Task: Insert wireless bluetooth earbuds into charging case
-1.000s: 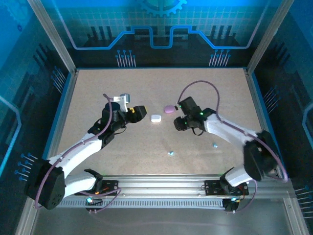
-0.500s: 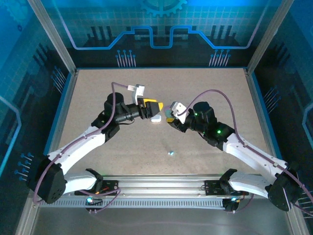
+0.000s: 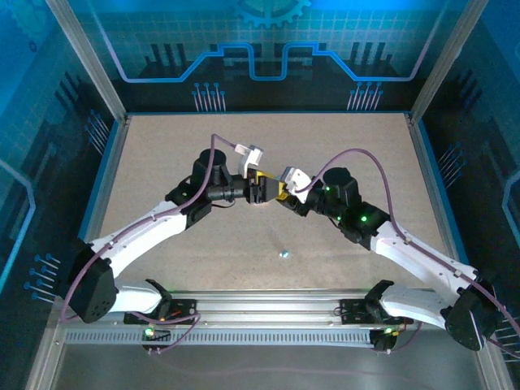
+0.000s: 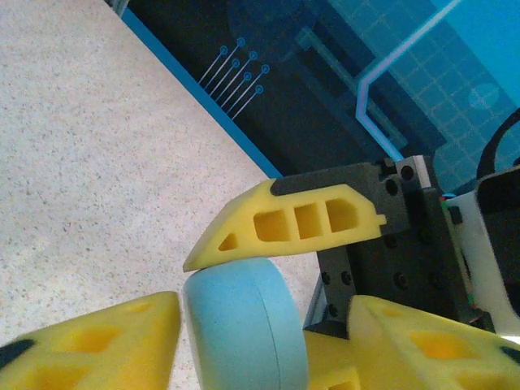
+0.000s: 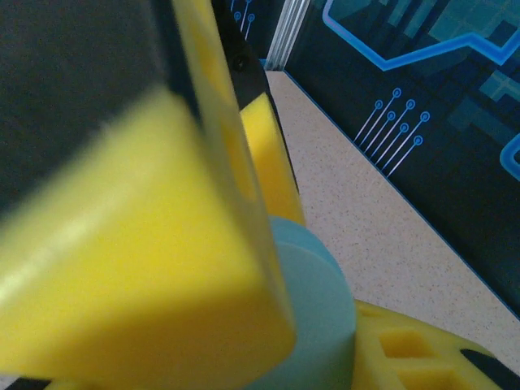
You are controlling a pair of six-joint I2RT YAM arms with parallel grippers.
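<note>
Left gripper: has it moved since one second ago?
Yes. The left gripper moved rightward, away from the table's left edge, toward the right gripper.

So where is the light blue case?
Mid-table, where the left gripper and right gripper meet: the light blue case shows between their jaws in the left wrist view.

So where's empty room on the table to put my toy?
Bare table runs along the back edge and in both far corners. The middle is crowded: the left tool and right tool meet around a light blue case. One earbud lies on the near part, with bare table around it.
</note>
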